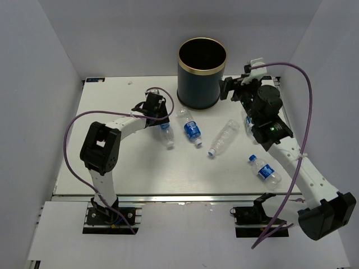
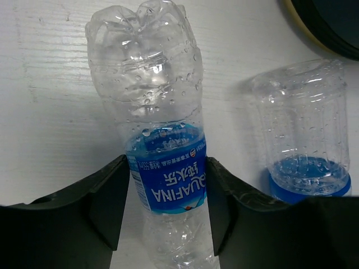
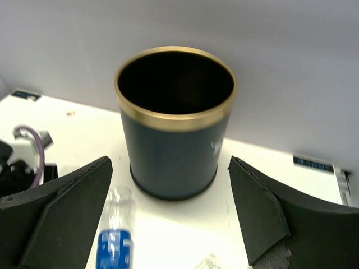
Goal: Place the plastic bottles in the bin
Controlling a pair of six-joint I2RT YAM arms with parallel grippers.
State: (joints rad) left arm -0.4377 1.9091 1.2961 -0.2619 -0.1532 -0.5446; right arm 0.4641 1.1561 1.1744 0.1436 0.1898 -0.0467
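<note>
- water bottle [image 2: 148, 84], blue label [image 2: 168, 176]: white "QUAFINA" running sideways, with the first letter lost round the curve; probably Aquafina.
- same label: white Chinese characters beside the brand; tiny print line at the label edge, too small to read.
- bin [image 3: 174, 151]: faint pale mark on wall, illegible.
- sticker [image 3: 313, 163] on the table: print unreadable.

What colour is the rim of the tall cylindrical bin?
Gold, atop the tall navy cylindrical bin; clearest in the right wrist view.
</note>
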